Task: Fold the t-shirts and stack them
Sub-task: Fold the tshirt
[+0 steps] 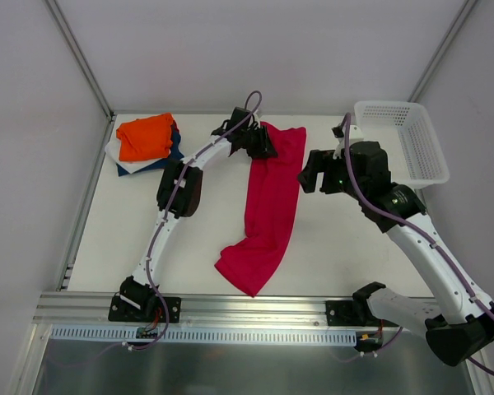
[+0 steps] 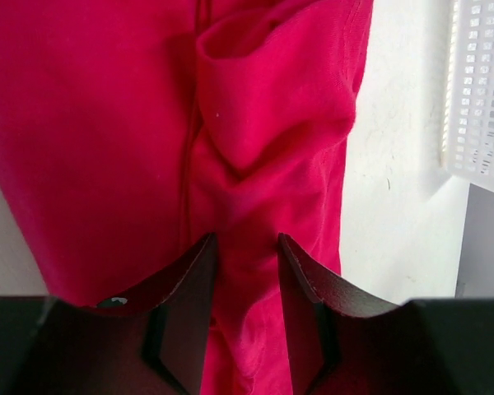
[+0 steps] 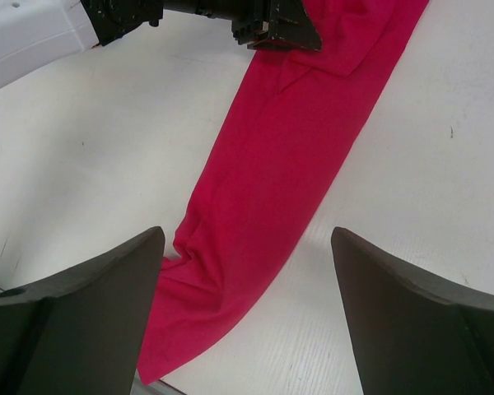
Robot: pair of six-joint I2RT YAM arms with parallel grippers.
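A crimson-red t-shirt lies stretched in a long strip from the table's far middle down toward the near edge. My left gripper sits at its far end, its jaws closed partway on a raised ridge of the red cloth. To the right of the strip, my right gripper hovers open over the table, and nothing lies between its fingers. Its view looks down on the red shirt and the left gripper. A folded stack sits at the far left with an orange t-shirt on top of white and navy ones.
A white plastic mesh basket stands at the far right corner and also shows as the basket in the left wrist view. The metal rail runs along the near table edge, just below the shirt's lower end.
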